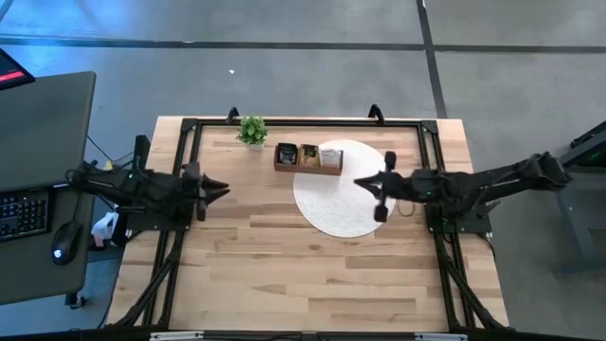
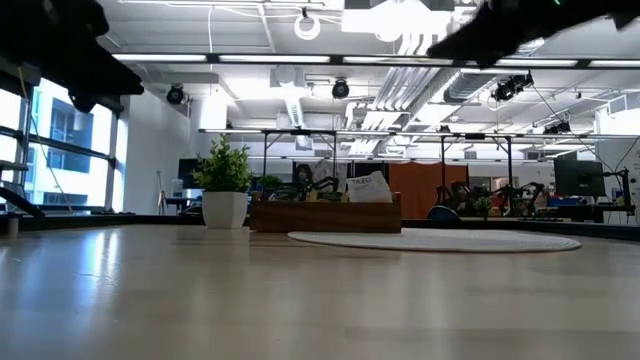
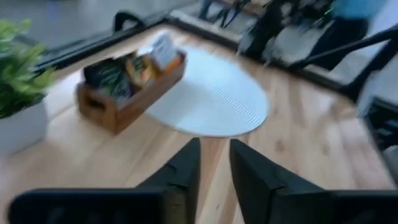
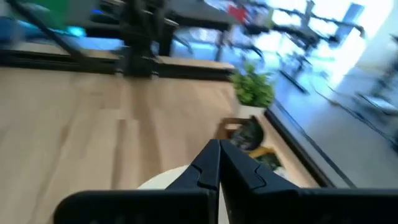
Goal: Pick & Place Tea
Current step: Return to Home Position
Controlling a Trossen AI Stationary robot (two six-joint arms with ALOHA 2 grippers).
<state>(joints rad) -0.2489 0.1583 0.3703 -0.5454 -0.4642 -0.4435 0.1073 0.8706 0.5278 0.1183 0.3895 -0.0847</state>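
Flat square tea bags (image 1: 308,153) fill the long wooden tray (image 1: 308,170). Left of it, the left gripper (image 1: 222,188) is spread a little. Right of it, over the round woven mat (image 1: 331,208), the right gripper (image 1: 358,183) is pressed together.

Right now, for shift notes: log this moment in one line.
tea in tray | left gripper jaws ajar, empty | right gripper jaws shut, empty, above mat

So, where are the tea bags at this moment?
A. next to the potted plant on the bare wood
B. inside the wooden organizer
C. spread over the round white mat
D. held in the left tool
B: the tea bags stand in the compartments of the wooden organizer; the left tool and the right tool hold none.
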